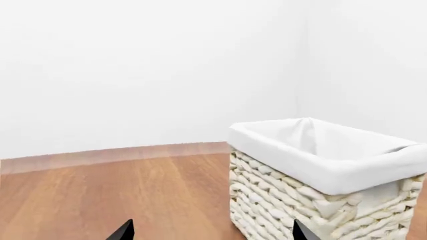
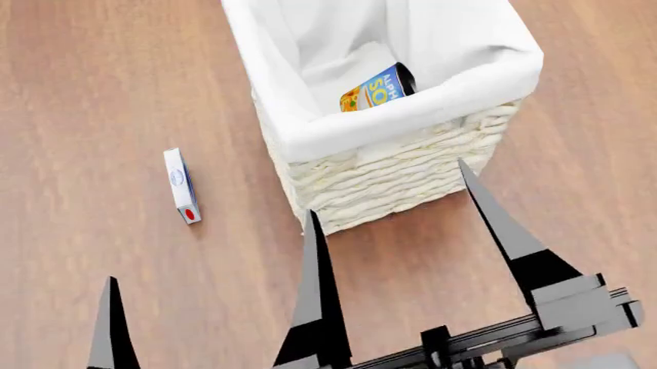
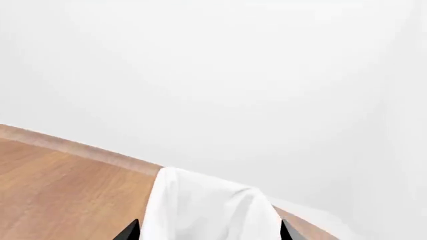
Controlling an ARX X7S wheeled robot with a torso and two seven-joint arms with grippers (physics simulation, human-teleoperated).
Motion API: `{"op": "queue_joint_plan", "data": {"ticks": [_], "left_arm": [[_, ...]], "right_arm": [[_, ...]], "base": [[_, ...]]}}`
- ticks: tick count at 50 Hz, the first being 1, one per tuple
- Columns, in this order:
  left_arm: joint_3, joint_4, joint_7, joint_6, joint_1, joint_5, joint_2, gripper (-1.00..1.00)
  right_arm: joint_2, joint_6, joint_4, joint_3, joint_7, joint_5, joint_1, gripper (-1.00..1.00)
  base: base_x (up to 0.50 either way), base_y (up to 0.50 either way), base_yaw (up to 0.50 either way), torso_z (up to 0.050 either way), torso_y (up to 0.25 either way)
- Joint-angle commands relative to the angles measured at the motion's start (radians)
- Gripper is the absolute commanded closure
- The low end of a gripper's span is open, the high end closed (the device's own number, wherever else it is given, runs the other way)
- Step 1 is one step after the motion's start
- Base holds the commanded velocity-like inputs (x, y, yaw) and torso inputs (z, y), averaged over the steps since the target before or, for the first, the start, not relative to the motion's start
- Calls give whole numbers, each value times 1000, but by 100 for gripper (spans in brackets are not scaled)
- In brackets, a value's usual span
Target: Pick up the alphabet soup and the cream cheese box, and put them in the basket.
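Note:
The basket [image 2: 401, 173] stands on the wooden floor, cream wicker with a white liner. The alphabet soup [image 2: 378, 87] lies inside it against the near wall, its blue and orange label showing. The cream cheese box [image 2: 181, 184] lies flat on the floor left of the basket, apart from it. My right gripper [image 2: 390, 196] is open and empty, raised at the basket's near side; the liner [image 3: 210, 210] shows between its fingers [image 3: 132, 231]. My left gripper [image 1: 213, 232] is open and empty, left of the basket [image 1: 320, 200], nearer me than the box.
Wooden floor [image 2: 92, 92] lies all round the basket. White walls and a skirting board [image 1: 113, 154] stand beyond it. One left fingertip [image 2: 110, 323] shows at the head view's lower left.

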Motion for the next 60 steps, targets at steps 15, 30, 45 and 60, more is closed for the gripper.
{"op": "queue_joint_plan", "data": {"ticks": [15,30,45,60], "left_arm": [[12,-428,79,26,-311,-113,149,-100],[14,-587,158,-38,-488,-212,197,-100],[16,-838,222,6,-601,-238,262,-100],[2,-1132,247,105,-692,-234,324,-100]], "right_arm": [[96,-205,53,-92,159,-72,-162,-100],[100,-176,31,-96,172,-80,-170,-100],[108,-188,42,-90,174,-78,-178,-100],[111,-192,42,-90,185,-81,-192,-100]], "base": [[0,0,0,0,0],[0,0,0,0,0],[0,0,0,0,0],[0,0,0,0,0]]}}
